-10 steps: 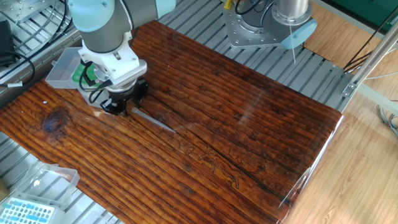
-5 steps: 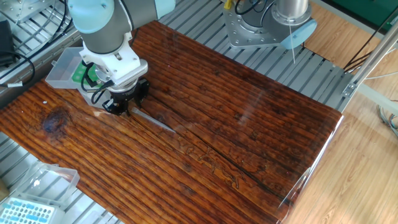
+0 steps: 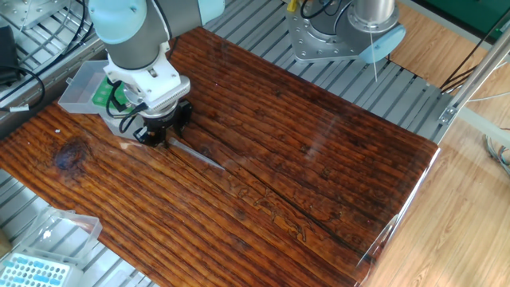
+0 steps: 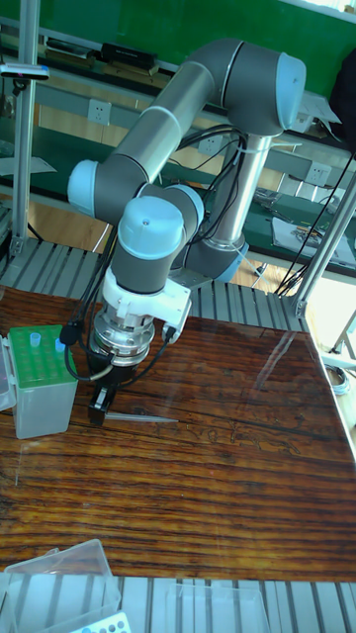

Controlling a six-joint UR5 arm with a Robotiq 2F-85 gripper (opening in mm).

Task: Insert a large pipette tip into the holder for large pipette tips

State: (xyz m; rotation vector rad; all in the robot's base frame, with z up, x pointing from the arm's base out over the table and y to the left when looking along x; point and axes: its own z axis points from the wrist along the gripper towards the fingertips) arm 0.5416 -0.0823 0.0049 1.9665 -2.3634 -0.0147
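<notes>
Now you see the gripper (image 4: 101,403) low on the wooden table (image 3: 319,167), its fingers half open over the thick end of the large pipette tip (image 4: 143,419), which lies flat, just beside the green-topped holder (image 4: 40,381).

One loose pipette tip (image 4: 141,419), two tip boxes (image 4: 42,394) (image 3: 38,268).

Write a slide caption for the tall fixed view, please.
UR5 pincer lowered over the large pipette tip lying beside the green-racked holder.
</notes>
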